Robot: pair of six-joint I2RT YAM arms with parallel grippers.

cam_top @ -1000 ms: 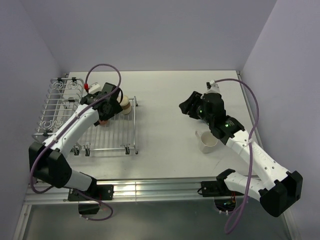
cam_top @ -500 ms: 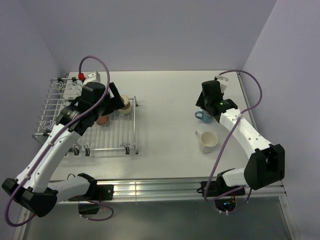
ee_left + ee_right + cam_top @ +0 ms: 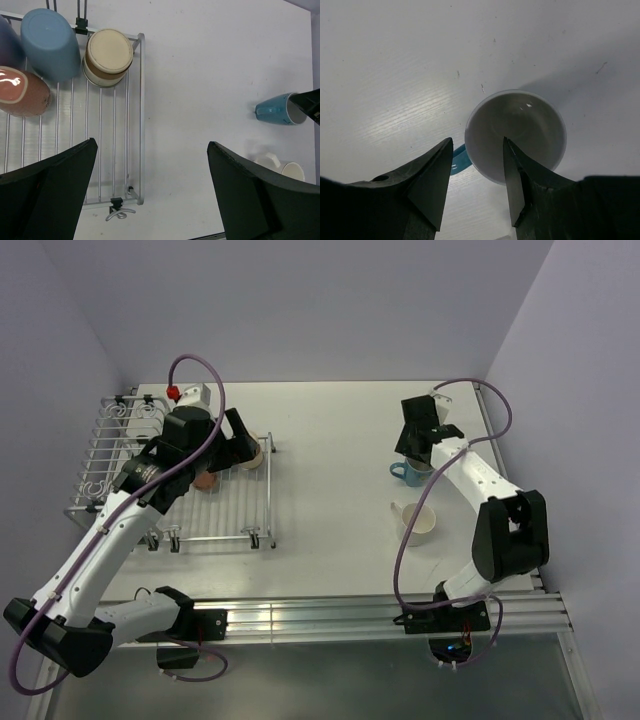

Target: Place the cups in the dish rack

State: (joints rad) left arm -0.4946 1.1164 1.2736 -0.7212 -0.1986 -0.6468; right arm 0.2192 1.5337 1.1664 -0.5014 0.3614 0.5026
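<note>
The dish rack [image 3: 232, 522] stands at the left, and its rim also shows in the left wrist view [image 3: 141, 125]. In it lie, upside down, a mid-blue cup [image 3: 50, 42], a salmon-pink cup [image 3: 22, 93], a pale-based cup with a shiny side [image 3: 107, 55], and a lavender edge [image 3: 4, 42]. My left gripper [image 3: 238, 445] is open and empty above the rack's right end. A light blue cup with white inside [image 3: 408, 473] stands upright at the right. My right gripper [image 3: 477, 182] is open just above its rim [image 3: 515, 135], on the handle side. A cream-white mug [image 3: 418, 524] sits nearer.
The rack's raised wire basket section [image 3: 118, 445] fills the far left. Lilac walls close the table at the back and both sides. A metal rail [image 3: 320, 615] runs along the near edge. Bare table lies between the rack and the two loose cups.
My right gripper has moved down and a little to the right, over the light blue cup. My left arm has risen off the rack and turned its gripper to the right.
</note>
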